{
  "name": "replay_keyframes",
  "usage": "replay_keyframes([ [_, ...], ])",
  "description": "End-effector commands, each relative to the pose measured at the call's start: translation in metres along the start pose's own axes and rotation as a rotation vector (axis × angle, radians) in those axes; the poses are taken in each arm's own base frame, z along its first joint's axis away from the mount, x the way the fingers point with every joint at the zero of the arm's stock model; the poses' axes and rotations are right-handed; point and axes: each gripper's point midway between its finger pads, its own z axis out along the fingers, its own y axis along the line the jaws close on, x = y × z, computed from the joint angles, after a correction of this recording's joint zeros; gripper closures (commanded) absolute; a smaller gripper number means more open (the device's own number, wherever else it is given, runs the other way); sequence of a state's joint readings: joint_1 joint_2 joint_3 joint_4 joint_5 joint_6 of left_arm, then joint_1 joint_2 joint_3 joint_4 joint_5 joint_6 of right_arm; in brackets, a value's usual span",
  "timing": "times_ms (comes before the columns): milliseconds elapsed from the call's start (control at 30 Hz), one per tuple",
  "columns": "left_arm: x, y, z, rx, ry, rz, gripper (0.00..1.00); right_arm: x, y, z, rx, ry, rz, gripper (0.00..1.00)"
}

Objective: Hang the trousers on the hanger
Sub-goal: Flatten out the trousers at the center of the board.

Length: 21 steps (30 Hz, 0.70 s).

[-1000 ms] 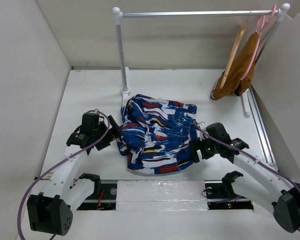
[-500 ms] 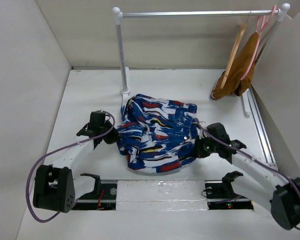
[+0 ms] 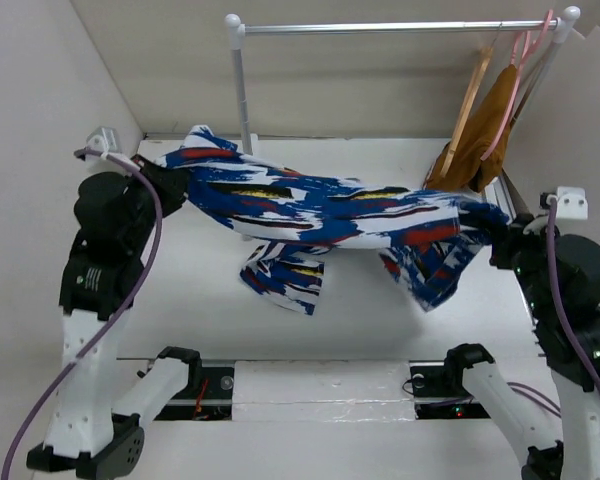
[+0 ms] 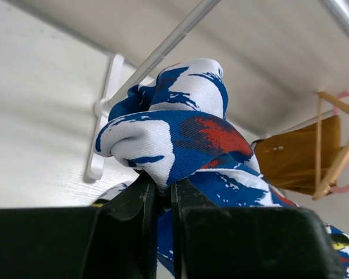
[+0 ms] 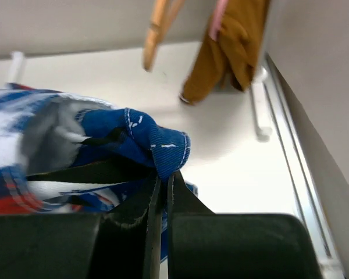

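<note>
We hold the trousers [image 3: 330, 212] raised and stretched between both claws.

Our left claw [image 4: 164, 190] is clamped on a bunched end of the blue streaked cloth, jaws nearly together with the fabric pinched between them. Our right claw [image 5: 162, 185] is clamped the same way on a stitched edge at the other end. The cloth spans above the counter [image 3: 180, 300], with one fold hanging down left of the middle and another near the right end. The wooden hanger [image 3: 467, 100] hangs from the rail [image 3: 380, 28] at the back right, beside a pink hanger [image 3: 521, 52] and a mustard-brown garment [image 3: 483, 135]. The trousers are not on it.
</note>
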<state>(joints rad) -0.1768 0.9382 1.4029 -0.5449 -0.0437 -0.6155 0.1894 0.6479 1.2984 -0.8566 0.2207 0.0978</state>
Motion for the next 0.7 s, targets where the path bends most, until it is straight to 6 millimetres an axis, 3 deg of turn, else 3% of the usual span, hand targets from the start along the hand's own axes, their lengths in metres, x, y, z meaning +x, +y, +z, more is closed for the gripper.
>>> replay_keyframes([
  [0, 0.020, 0.024, -0.011, -0.077, 0.073, 0.061, 1.00, 0.067, -0.047, -0.017, 0.219, 0.209, -0.086, 1.00],
  [67, 0.043, 0.031, -0.018, -0.063, 0.138, 0.058, 0.98, 0.100, -0.042, -0.020, 0.191, 0.291, -0.056, 1.00],
  [100, 0.069, 0.044, -0.016, -0.087, 0.200, 0.062, 0.96, 0.125, -0.038, -0.021, 0.160, 0.336, -0.049, 1.00],
  [133, 0.081, 0.053, -0.020, -0.110, 0.226, 0.072, 0.92, 0.140, -0.032, -0.022, 0.125, 0.367, -0.039, 1.00],
  [200, 0.088, 0.080, -0.035, -0.223, 0.206, 0.099, 0.87, 0.169, -0.013, -0.028, -0.013, 0.417, -0.037, 1.00],
  [233, 0.092, 0.084, -0.038, -0.242, 0.225, 0.095, 0.87, 0.166, -0.013, -0.030, -0.017, 0.399, -0.034, 1.00],
  [300, 0.078, 0.100, -0.051, -0.339, 0.142, 0.103, 0.94, 0.165, -0.002, -0.036, -0.096, 0.423, -0.064, 1.00],
  [333, 0.074, 0.109, -0.057, -0.395, 0.119, 0.086, 0.99, 0.169, 0.010, -0.032, -0.159, 0.475, -0.085, 1.00],
  [367, 0.064, 0.114, -0.061, -0.430, 0.071, 0.098, 1.00, 0.173, 0.034, -0.031, -0.320, 0.501, -0.117, 1.00],
  [400, 0.058, 0.111, -0.061, -0.421, 0.051, 0.102, 1.00, 0.177, 0.039, -0.030, -0.350, 0.528, -0.121, 1.00],
  [433, 0.052, 0.104, -0.057, -0.401, 0.043, 0.115, 1.00, 0.171, 0.042, -0.026, -0.357, 0.526, -0.120, 1.00],
  [533, 0.040, 0.067, -0.034, -0.281, 0.049, 0.107, 1.00, 0.116, 0.029, -0.004, -0.249, 0.368, -0.182, 1.00],
  [567, 0.040, 0.047, -0.014, -0.220, 0.085, 0.125, 1.00, 0.053, 0.027, 0.019, -0.192, 0.263, -0.246, 1.00],
  [600, 0.033, 0.042, -0.016, -0.206, 0.069, 0.119, 1.00, 0.052, 0.027, 0.019, -0.192, 0.262, -0.246, 1.00],
  [633, 0.025, 0.029, -0.009, -0.171, 0.053, 0.113, 1.00, 0.029, 0.031, 0.026, -0.191, 0.231, -0.264, 1.00],
  [667, 0.027, 0.022, 0.007, -0.172, 0.083, 0.122, 1.00, -0.016, 0.040, 0.039, -0.199, 0.160, -0.284, 1.00],
])
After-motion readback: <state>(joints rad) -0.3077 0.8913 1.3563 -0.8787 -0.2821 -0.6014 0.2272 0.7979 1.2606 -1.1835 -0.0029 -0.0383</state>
